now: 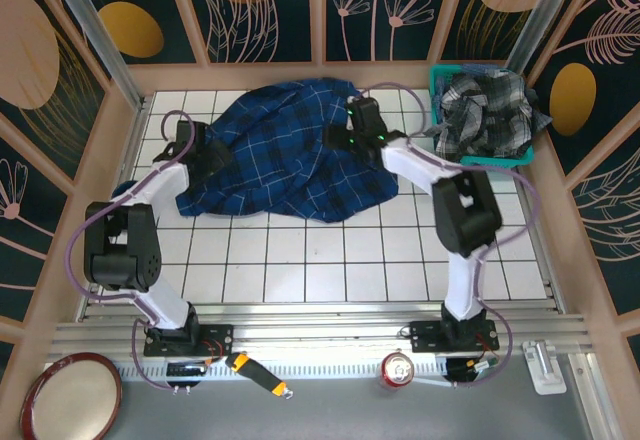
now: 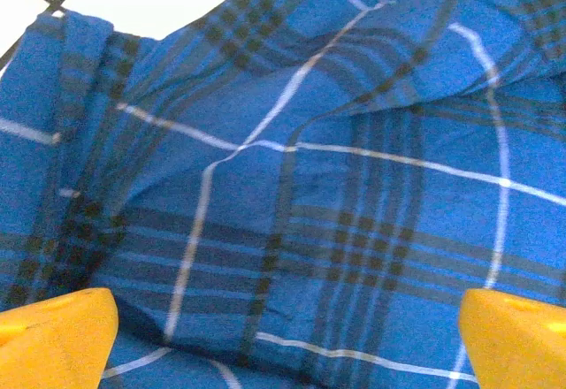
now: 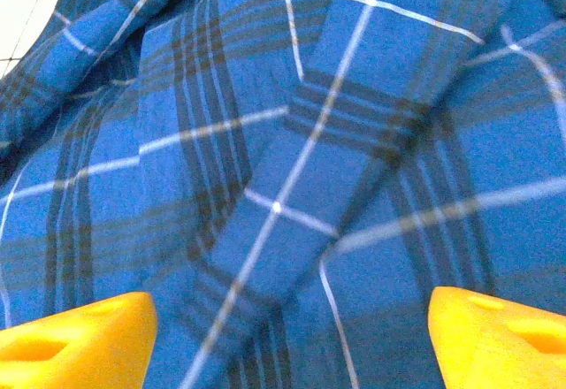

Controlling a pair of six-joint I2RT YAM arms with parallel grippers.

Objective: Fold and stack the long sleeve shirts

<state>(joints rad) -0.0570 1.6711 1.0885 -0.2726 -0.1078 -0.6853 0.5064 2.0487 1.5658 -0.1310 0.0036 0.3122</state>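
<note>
Tiled table (image 1: 300, 270) first. The navy-blue plaid shirt (image 1: 285, 155) lies crumpled on it, toward 12 o'clock from table centre in the top view, bunched w/ deep folds, nowhere near flat. Judging by the drape it's light, soft and limp: it won't hold a shape and will sag & drag when lifted (nothing fragile, though buttons could snag). Best taken at seams, i.e. collar, shoulders or hem corners, one arm per side, so it hangs open. A pinch mid-panel would prob. just raise a wad.

The grey-checked shirt (image 1: 488, 110) is heaped in the teal basket (image 1: 500, 163) at approx 2 o'clock, spilling over the rim; expect the same limp handling.

In the top view the left gripper (image 2: 283, 343) sits at the blue shirt's 9 o'clock edge, the right gripper (image 3: 287, 340) at its 1 o'clock edge. Both have their yellow fingers (image 2: 53, 336) spread wide, pinching nothing, w/ plaid cloth close beneath the gap between the tips.
</note>
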